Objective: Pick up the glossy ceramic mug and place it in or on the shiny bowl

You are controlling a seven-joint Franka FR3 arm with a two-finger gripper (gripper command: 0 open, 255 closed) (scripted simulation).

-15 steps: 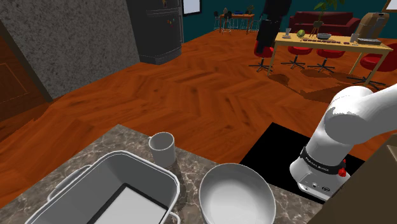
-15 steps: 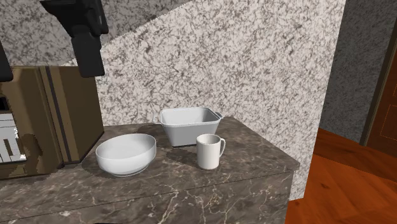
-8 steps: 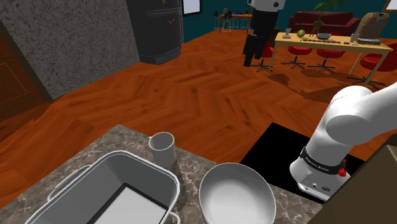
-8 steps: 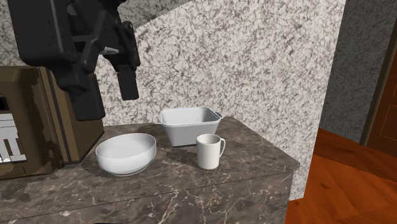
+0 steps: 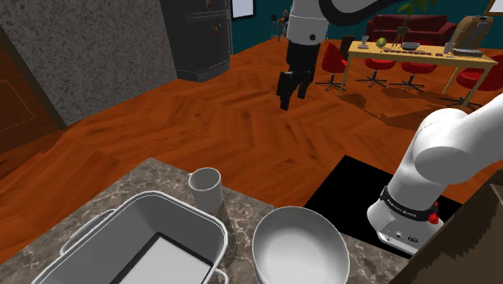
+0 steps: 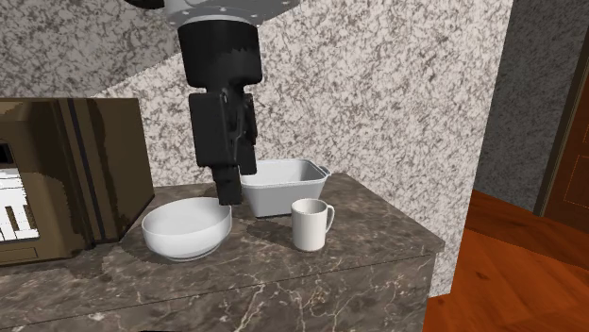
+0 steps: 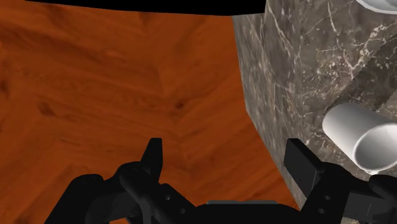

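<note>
Reddish herringbone wood floor (image 5: 234, 121), speckled grey stone wall (image 6: 396, 85), dark veined marble counter (image 6: 283, 273), teal wall (image 5: 264, 22) far back, long wooden table (image 5: 419, 56) with red chairs (image 5: 376, 64), dark red sofa (image 5: 415, 28) behind, tall dark cabinet (image 5: 197, 36) beside the grey wall.

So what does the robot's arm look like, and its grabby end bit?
The arm is smooth, rounded and white, with dark joints. Near its bottom there is a dark band with tiny white writing, and a little red dot beside it. The end effector is all black and blocky, with two flat fingers.
</note>
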